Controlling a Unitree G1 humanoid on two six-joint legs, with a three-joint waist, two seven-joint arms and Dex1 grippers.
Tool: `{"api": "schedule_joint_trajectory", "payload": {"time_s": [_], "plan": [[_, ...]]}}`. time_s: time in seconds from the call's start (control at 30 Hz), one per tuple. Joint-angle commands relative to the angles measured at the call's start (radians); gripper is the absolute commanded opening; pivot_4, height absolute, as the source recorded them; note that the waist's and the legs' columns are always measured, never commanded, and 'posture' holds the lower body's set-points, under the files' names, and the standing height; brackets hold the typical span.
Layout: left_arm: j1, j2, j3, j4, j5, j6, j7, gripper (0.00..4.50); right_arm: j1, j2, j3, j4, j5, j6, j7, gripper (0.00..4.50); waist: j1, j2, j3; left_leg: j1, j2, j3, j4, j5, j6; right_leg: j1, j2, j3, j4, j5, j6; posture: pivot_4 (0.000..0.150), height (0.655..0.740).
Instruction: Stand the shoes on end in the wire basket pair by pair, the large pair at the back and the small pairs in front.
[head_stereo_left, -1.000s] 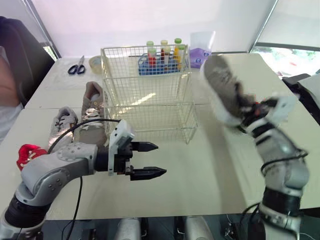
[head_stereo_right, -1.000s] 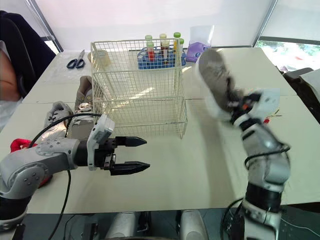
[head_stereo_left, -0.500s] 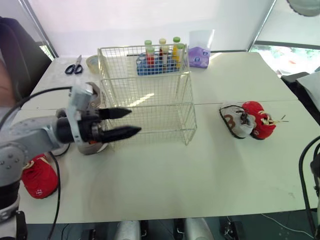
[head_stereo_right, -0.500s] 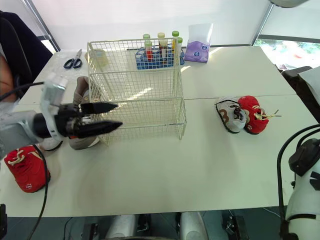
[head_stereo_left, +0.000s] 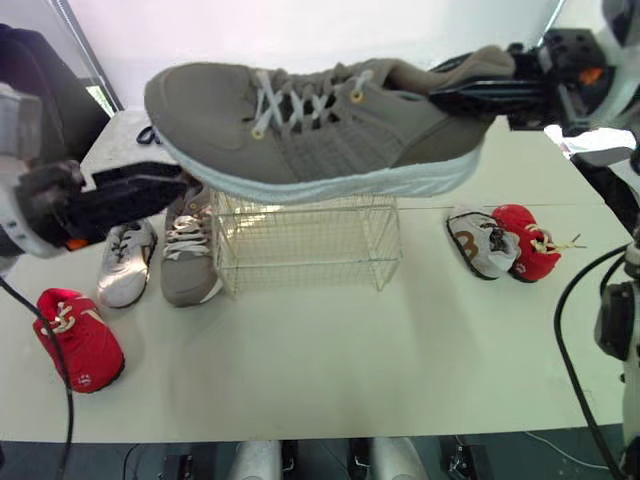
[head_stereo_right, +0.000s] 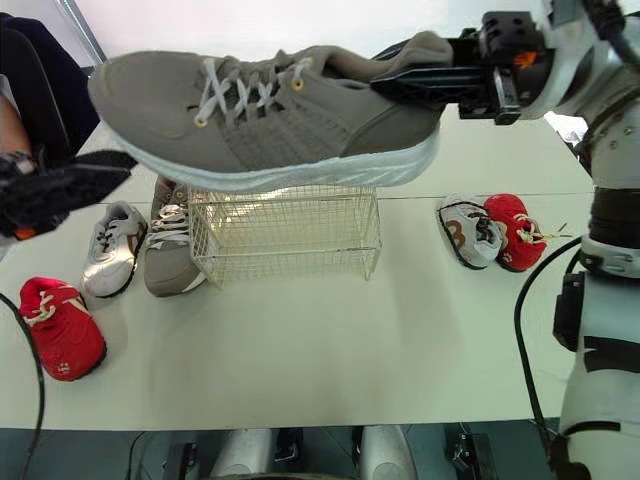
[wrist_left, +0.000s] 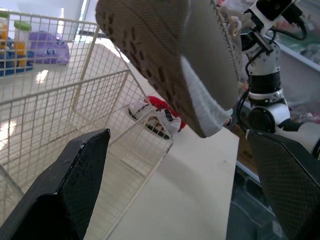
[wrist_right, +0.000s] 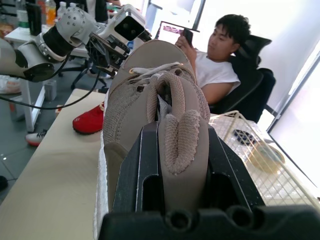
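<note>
R gripper (head_stereo_left: 445, 92) holds the big shoe (head_stereo_left: 330, 130) by the heel. Its jaws pinch the heel collar, both fingers outside the shoe, one on each side, as the R wrist view shows. The shoe hangs in the air roughly level, sole down, toe toward the robot's L. It is above the basket (head_stereo_left: 300, 245), not in it.

L gripper (wrist_left: 177, 137) is up at the L, close under the toe end, jaws spread wide. In the L wrist view the sole sits above and beyond the fingers, apart from them.

The basket stands on the table (head_stereo_left: 330, 350), mid-table. The 2nd big shoe (head_stereo_left: 187, 255) lies flat just beside the basket's L side, toe toward the robot. The white shoe (head_stereo_left: 125, 262) lies beside that, further L. The L red shoe (head_stereo_left: 80, 340) lies nearer the robot, apart from both.

On the R, well apart from the basket, the grey-white shoe (head_stereo_left: 478, 240) and the R red shoe (head_stereo_left: 527, 242) lie touching side by side.

Through the basket wire in the L wrist view sit a tube rack (wrist_left: 10, 45) and a purple pouch (wrist_left: 47, 47).

A person (wrist_right: 215, 65) sits in a chair past the table's L end, looking at a phone.
</note>
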Motion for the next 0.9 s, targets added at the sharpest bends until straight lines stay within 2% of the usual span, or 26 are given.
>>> {"api": "schedule_joint_trajectory", "payload": {"time_s": [0.03, 0.2, 0.3, 0.4, 0.53, 0.63, 0.77, 0.9], "plan": [[0.021, -0.010, 0.036, -0.028, -0.088, -0.025, 0.061, 4.50, -0.017, 0.018, -0.033, -0.028, 0.007, -0.025, 0.005, 0.46, -0.001, 0.000, 0.000, 0.000, 0.000, 0.000, 0.000, 0.000, 0.000, 0.000, 0.000, 0.000, 0.000, 0.000, 0.000, 0.150, 0.7400], [-0.039, -0.029, -0.039, -0.019, -0.183, -0.062, 0.131, 4.50, 0.002, 0.040, -0.032, -0.065, -0.004, -0.048, 0.007, 0.46, 0.000, 0.000, 0.000, 0.000, 0.000, 0.000, 0.000, 0.000, 0.000, 0.000, 0.000, 0.000, 0.001, 0.000, 0.000, 0.150, 0.7400], [-0.098, -0.055, -0.093, 0.057, -0.216, -0.094, 0.211, 4.50, 0.015, 0.042, -0.042, -0.101, 0.015, -0.033, 0.003, 0.46, 0.000, 0.000, 0.000, 0.000, 0.000, 0.000, 0.000, 0.000, 0.000, 0.000, 0.000, 0.000, 0.001, 0.000, 0.000, 0.150, 0.7400], [-0.140, -0.061, -0.126, 0.112, -0.198, -0.084, 0.213, 4.50, 0.033, 0.037, -0.049, -0.142, 0.020, -0.023, -0.007, 0.46, -0.001, -0.001, 0.000, 0.001, 0.000, 0.000, 0.000, 0.000, -0.001, 0.000, 0.001, 0.000, 0.002, 0.000, 0.000, 0.150, 0.7400], [-0.160, -0.059, -0.178, 0.111, -0.154, -0.042, 0.149, 4.50, 0.041, 0.038, -0.060, -0.200, 0.035, -0.005, -0.021, 0.46, -0.003, -0.001, 0.000, 0.001, 0.000, 0.000, 0.001, 0.000, -0.001, 0.000, 0.001, 0.000, 0.002, 0.000, 0.000, 0.150, 0.7400], [-0.156, -0.074, -0.214, 0.087, -0.119, -0.024, 0.093, 3.64, 0.043, 0.038, -0.069, -0.223, 0.047, 0.011, -0.029, 0.40, -0.002, -0.001, 0.000, 0.001, 0.000, 0.000, 0.000, 0.000, -0.001, 0.000, 0.002, 0.000, 0.002, 0.000, 0.000, 0.150, 0.7400], [-0.167, -0.102, -0.218, 0.092, -0.119, -0.033, 0.075, 1.83, 0.050, 0.021, -0.069, -0.232, 0.030, 0.018, -0.034, 0.40, 0.000, -0.001, 0.000, 0.001, 0.000, 0.000, 0.001, 0.001, -0.001, 0.000, 0.002, 0.000, 0.002, 0.000, 0.000, 0.150, 0.7400], [-0.181, -0.139, -0.197, 0.105, -0.125, -0.059, 0.098, 0.80, 0.048, 0.001, -0.077, -0.235, 0.021, 0.030, -0.054, 0.40, 0.000, -0.001, 0.000, 0.001, 0.000, 0.000, 0.001, 0.001, -0.001, 0.000, 0.001, 0.000, 0.002, 0.000, 0.000, 0.150, 0.7400]]}}
